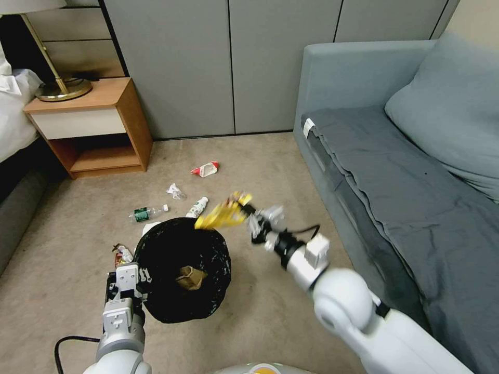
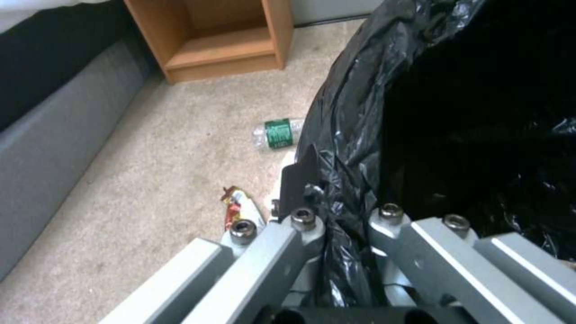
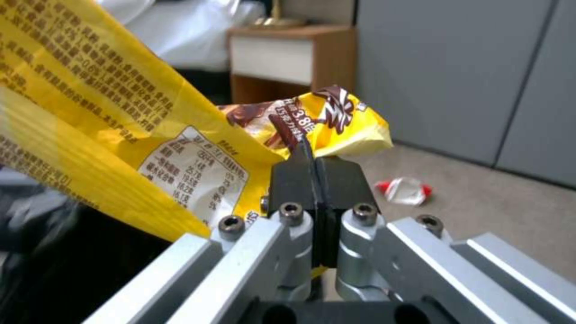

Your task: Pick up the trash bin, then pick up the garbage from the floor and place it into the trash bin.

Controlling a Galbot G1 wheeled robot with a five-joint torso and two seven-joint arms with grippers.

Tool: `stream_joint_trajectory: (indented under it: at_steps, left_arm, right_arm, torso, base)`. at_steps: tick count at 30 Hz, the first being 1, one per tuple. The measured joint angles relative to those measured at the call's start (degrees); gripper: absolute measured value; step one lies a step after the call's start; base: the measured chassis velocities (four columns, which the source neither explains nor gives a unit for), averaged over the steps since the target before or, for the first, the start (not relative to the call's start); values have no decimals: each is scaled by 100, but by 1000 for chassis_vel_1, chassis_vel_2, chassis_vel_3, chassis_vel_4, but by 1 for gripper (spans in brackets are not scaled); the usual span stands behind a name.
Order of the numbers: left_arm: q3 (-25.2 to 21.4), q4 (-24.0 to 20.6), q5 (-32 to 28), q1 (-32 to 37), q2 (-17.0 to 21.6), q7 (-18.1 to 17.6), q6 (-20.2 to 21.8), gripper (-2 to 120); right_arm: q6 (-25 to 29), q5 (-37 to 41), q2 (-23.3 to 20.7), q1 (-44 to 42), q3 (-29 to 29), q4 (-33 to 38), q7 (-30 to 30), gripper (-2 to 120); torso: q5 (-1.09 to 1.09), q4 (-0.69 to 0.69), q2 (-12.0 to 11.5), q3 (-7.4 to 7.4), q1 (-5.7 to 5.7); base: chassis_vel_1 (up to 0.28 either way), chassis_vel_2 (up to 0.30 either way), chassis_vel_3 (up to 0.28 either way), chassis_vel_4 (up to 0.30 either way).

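Note:
The trash bin [image 1: 182,270], lined with a crinkly black bag, is held off the floor by my left gripper [image 1: 136,274], which is shut on its near-left rim [image 2: 336,202]. Crumpled tan paper [image 1: 191,278] lies inside it. My right gripper [image 1: 248,215] is shut on a yellow snack wrapper [image 1: 223,215], which hangs over the bin's far right rim. Up close, the wrapper [image 3: 120,148] is pinched between the right gripper's fingers [image 3: 294,180]. More garbage lies on the floor: a red-and-white packet [image 1: 206,169], a clear scrap [image 1: 175,191], a green-label bottle [image 1: 147,212], a white bottle [image 1: 198,206] and a small wrapper [image 1: 122,254].
A grey sofa [image 1: 395,171] runs along the right. A wooden nightstand [image 1: 93,127] with a brass lamp [image 1: 57,85] stands at the back left, beside a bed [image 1: 15,109]. Grey cabinet doors [image 1: 228,62] close off the back. Bare carpet [image 1: 62,291] lies to the left.

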Motion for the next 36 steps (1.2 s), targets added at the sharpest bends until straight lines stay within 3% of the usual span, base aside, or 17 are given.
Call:
stream_joint_trajectory:
  at_steps: [14, 30, 36]
  left_arm:
    - [78, -73, 95, -1, -75, 1, -3, 0]
    - [102, -84, 111, -12, -93, 1, -1, 0]
    - [103, -60, 107, -17, -87, 1, 2, 0]
  right_arm:
    - [6, -336, 235, 290, -774, -715, -50, 0]
    - [-79, -448, 974, 705, -1276, -1696, 71, 0]
    - [-87, -531, 1023, 721, -1266, -1746, 175, 20]
  torso:
    - [-1, 0, 0, 1, 0]
    - [-1, 0, 0, 1, 0]
    - [-1, 0, 0, 1, 0]
  base:
    - [0, 0, 0, 0]
    - [0, 0, 0, 0]
    - [0, 0, 0, 0]
